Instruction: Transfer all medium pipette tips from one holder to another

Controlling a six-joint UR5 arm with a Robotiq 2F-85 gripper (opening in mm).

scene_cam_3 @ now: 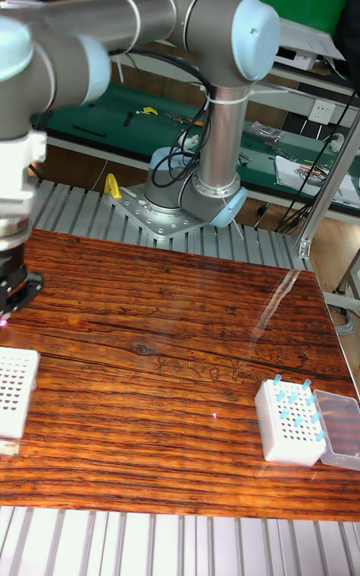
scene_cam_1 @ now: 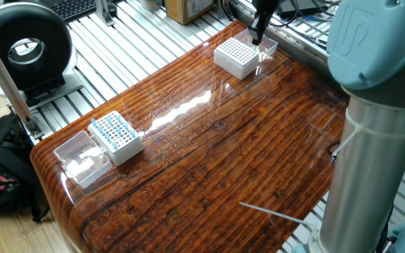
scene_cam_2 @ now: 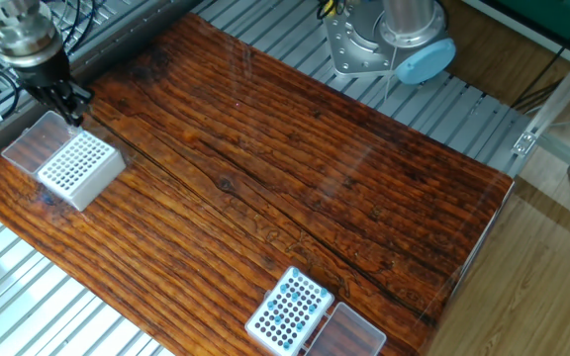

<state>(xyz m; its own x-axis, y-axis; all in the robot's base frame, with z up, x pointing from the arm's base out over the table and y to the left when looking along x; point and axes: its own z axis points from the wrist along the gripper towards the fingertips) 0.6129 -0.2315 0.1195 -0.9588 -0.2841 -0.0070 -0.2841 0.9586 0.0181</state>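
Glossy striped wooden tabletop carries two white gridded boxes. Blue-topped medium pipette tips occupy the near box. Black pincer hovers above the empty box; finger spacing indeterminable.

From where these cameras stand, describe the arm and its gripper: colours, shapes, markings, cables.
The arm is built of thick silver-grey tubes joined by rounded joints with light blue caps; one cap bears a raised UR logo. It rises from a grey metal base plate. The gripper is small and black with two slim fingers, under a silver cylindrical wrist. Black cables trail beside the base.
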